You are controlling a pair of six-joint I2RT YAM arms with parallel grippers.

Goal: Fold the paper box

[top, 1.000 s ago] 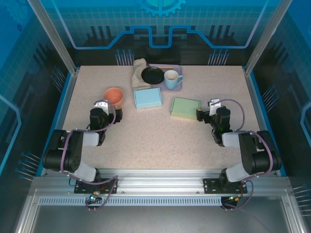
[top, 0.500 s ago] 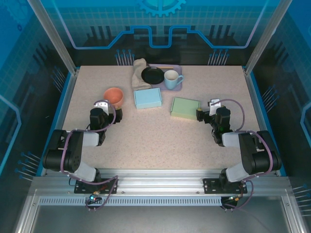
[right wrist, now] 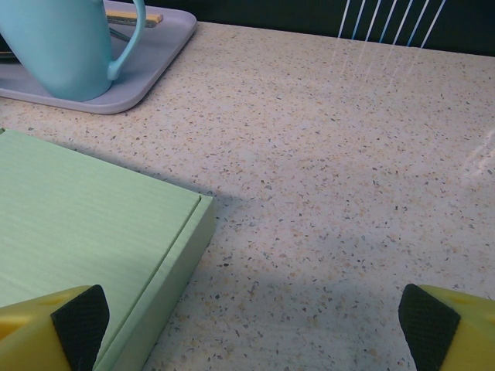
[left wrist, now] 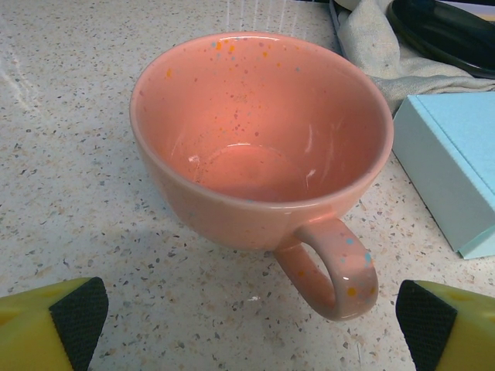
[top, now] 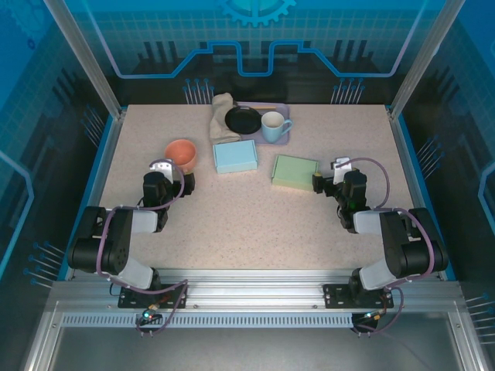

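Observation:
Two closed paper boxes lie mid-table: a light blue box (top: 235, 155) (left wrist: 456, 166) and a green box (top: 295, 171) (right wrist: 85, 232) to its right. My left gripper (top: 168, 176) (left wrist: 251, 325) hovers low above the table, open, with nothing between its yellow fingers (left wrist: 54, 325); the blue box is ahead to its right. My right gripper (top: 331, 178) (right wrist: 255, 325) is also open and empty, low above the table just right of the green box, whose near corner lies by its left finger (right wrist: 58, 328).
A speckled orange cup (top: 182, 154) (left wrist: 263, 147) stands right before the left gripper, handle toward it. At the back, a lilac tray (top: 282, 139) (right wrist: 147, 69) holds a black dish (top: 243, 119) and a blue mug (top: 273, 126) (right wrist: 62, 46). A beige cloth (top: 221, 116) lies beside it.

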